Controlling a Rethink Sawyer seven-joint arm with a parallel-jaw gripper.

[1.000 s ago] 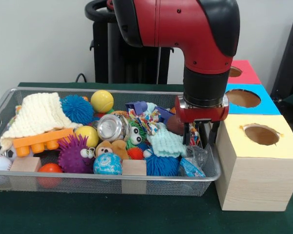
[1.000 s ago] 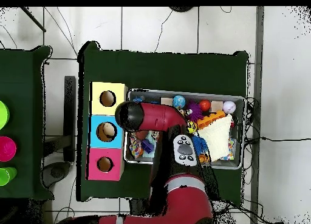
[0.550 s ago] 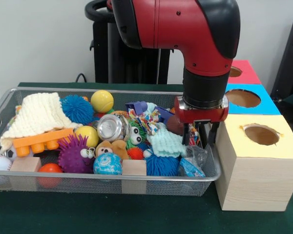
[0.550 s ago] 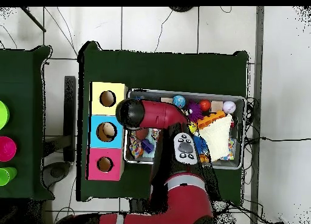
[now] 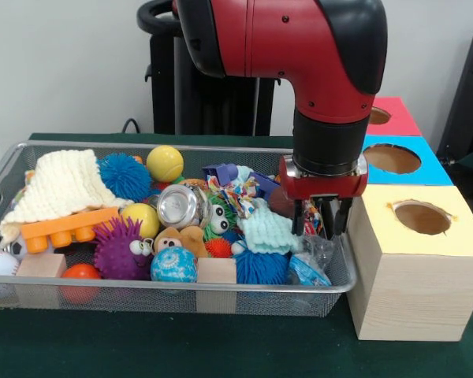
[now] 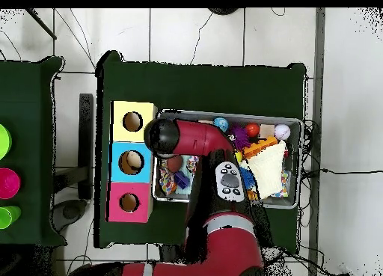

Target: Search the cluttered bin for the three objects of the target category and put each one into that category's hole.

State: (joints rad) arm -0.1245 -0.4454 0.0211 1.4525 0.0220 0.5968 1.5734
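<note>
Green-clothed table (image 5: 142, 346), wire bin (image 5: 181, 299), three holed boxes (image 5: 418, 268) beside it

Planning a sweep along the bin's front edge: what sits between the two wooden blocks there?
In the front view, the wooden blocks have an orange-red ball, a purple spiky toy and a blue patterned ball between them.

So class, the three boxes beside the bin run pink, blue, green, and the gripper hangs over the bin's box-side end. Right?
Not quite: the front view shows the nearest box is yellow-topped, not green. The pink box, blue box and gripper over the bin are as stated.
</note>
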